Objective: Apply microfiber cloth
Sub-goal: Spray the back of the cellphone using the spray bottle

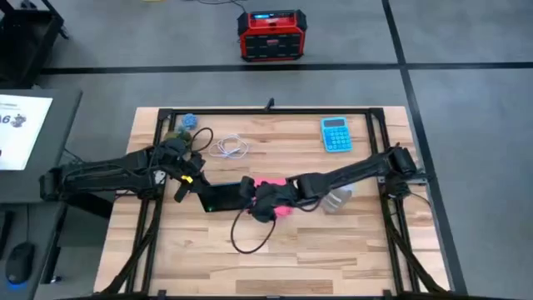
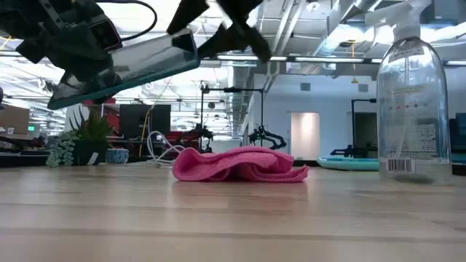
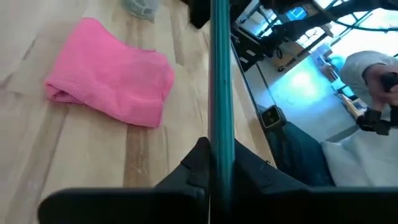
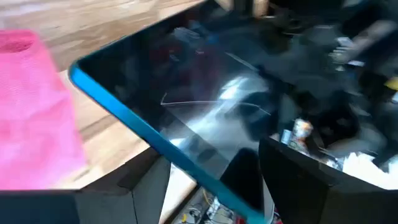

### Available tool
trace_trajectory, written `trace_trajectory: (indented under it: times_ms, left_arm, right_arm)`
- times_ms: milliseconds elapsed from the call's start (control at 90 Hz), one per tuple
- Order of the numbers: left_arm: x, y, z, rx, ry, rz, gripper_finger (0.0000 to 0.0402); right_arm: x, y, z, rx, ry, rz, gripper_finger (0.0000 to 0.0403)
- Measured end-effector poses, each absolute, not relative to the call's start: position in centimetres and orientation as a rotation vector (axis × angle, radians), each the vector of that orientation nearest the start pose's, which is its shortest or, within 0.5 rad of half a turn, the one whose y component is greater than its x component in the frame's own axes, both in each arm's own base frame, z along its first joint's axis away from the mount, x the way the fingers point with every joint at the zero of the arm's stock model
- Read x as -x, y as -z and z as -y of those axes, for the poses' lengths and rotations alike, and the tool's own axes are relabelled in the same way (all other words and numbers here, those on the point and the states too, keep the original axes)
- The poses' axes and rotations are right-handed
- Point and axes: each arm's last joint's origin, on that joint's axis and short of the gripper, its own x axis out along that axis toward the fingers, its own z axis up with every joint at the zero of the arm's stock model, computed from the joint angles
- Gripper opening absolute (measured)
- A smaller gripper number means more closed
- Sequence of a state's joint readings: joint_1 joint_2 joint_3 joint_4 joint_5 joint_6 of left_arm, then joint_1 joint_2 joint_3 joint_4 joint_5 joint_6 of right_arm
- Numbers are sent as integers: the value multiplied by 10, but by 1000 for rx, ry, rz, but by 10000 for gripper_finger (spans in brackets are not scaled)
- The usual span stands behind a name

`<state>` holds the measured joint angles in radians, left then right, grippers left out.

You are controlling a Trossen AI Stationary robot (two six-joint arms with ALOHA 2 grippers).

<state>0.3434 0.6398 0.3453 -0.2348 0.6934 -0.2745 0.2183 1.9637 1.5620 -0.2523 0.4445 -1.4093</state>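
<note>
**Now the left gripper holds the phone above the pink cloth**

Nearest the camera in the low view, the microfiber cloth [image 2: 240, 164] lies crumpled on the worktop [image 2: 233, 218], with nothing touching it. Just above it, the dark phone [image 2: 127, 69] hangs tilted in the air. The left gripper [image 1: 185, 182] is closed on one end of the phone, and the right gripper [image 1: 250, 192] is open around the other end. To do this step well, I think one gripper must keep the phone steady while the other comes down on the cloth, taking it by a raised fold.

The high view gives the layout: a clear spray bottle [image 1: 337, 200] beside the right arm, and farther away a white cable [image 1: 231, 148] and a blue calculator [image 1: 336, 134]. Only the low view shows the gap between phone and cloth. The right wrist view shows the glossy screen.
</note>
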Motion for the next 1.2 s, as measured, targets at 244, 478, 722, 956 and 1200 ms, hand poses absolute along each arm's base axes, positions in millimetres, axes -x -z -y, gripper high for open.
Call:
trace_trajectory:
  times_ms: [244, 478, 722, 956, 1200]
  left_arm:
    - [-136, -202, -30, 505, 238, -501, 13]
    - [-137, -203, -31, 484, 206, -491, 21]
    - [-138, -204, -33, 419, 165, -475, 101]
    - [-137, -209, -38, 346, 112, -472, 134]
    - [-137, -238, -43, 196, 26, -433, 136]
  right_arm:
    - [-450, -218, -94, 1628, -254, -714, 196]
    - [-449, -218, -99, 1595, -237, -704, 101]
    - [-448, -222, -110, 1443, -162, -679, 55]
    - [-439, -218, -113, 1267, -128, -757, 12]
    - [-433, -220, -114, 1102, -13, -800, 18]
